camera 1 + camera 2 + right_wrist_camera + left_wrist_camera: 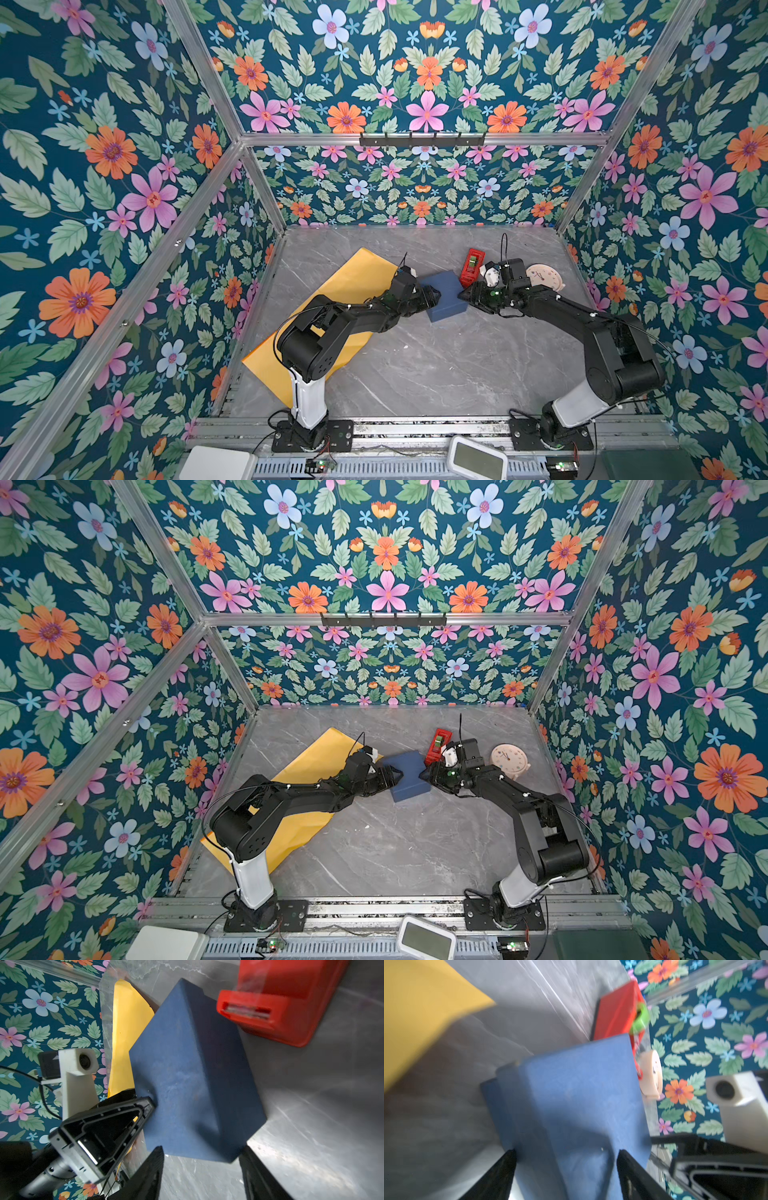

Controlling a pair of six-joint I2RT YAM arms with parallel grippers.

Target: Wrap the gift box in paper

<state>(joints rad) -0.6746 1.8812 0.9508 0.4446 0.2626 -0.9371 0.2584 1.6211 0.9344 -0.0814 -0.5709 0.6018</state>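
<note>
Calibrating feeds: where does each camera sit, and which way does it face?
Top views: high over the table's near edge, looking down and forward; left arm and right arm whole; box between left gripper and right gripper.
Left wrist: on left arm, looking along its fingers at box; right gripper beyond.
Right wrist: on right arm, likewise: own fingers, box, left gripper beyond.
Wrist views share box, paper, dispenser.

- Both top views look steeply down from high over the whole table (415,374).
- Wrist views sit close to the box (581,1095), facing it from opposite sides; all four share it.
</note>
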